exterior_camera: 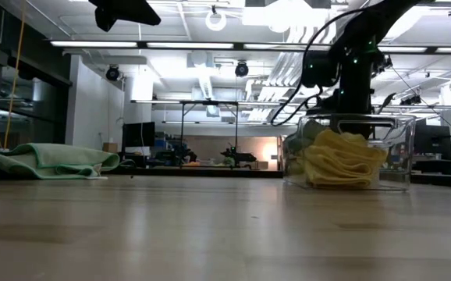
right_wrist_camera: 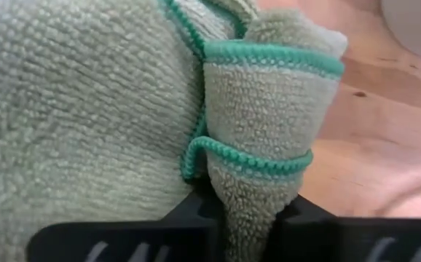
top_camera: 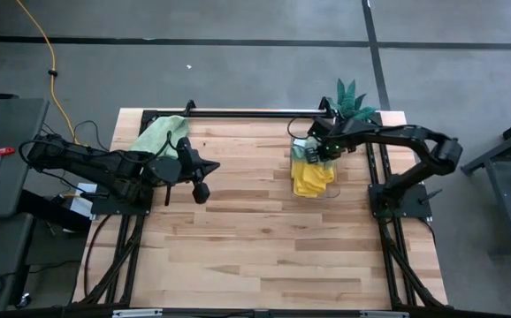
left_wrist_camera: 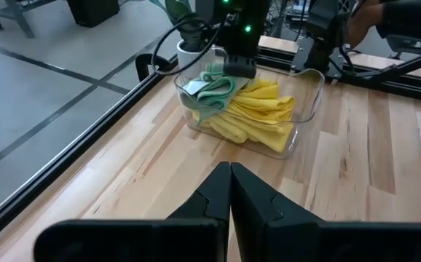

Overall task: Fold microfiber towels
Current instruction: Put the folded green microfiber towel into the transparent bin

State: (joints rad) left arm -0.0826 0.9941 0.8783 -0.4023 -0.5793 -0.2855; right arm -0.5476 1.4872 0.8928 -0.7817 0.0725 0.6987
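While the green towel [right_wrist_camera: 269, 145] sits pinched in the right gripper [left_wrist_camera: 239, 69], fingers clamped on a bunched fold, it's still low in the clear bin [left_wrist_camera: 309, 91] on the yellow towels [left_wrist_camera: 258, 116], just right of centre on the table [top_camera: 255, 238]. Risk: bunched grip w/ yellow snagging on lift. Left gripper [left_wrist_camera: 230, 196] hovers mid-table, fingers together; another green towel [top_camera: 160, 134] behind it.

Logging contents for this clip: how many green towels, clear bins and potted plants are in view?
Green towels: 2 (the loose green towel on the table; the gripped green towel, pinched by the right gripper)
Clear bin: 1
Potted plant: 1
Total: 4; the yellow towels in the bin are too bunched to count.
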